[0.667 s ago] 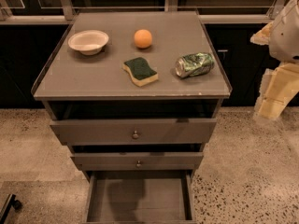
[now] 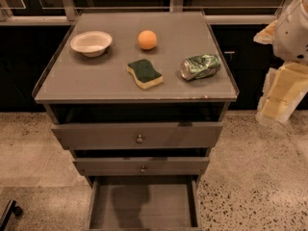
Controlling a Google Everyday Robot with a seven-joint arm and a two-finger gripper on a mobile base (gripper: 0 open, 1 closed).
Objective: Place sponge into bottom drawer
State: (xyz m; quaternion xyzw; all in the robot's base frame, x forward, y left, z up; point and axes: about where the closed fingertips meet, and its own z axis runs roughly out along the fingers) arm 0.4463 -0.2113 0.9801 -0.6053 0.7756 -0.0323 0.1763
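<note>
The sponge [image 2: 144, 72] lies near the middle of the tabletop [image 2: 86, 83], toward its front edge, left of the can [image 2: 200, 66]; the bottom drawer [image 2: 144, 203] stands open; the gripper [image 2: 279, 97] hangs beyond the right edge; it is open.

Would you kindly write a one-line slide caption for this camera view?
Sponge lies on the cabinet top, bottom drawer open below, gripper off to the right.

You see one sponge [image 2: 144, 72], one ball [image 2: 147, 39], one can [image 2: 200, 66], one bowl [image 2: 91, 43], three drawers [image 2: 144, 203], one gripper [image 2: 276, 105] at three o'clock.
</note>
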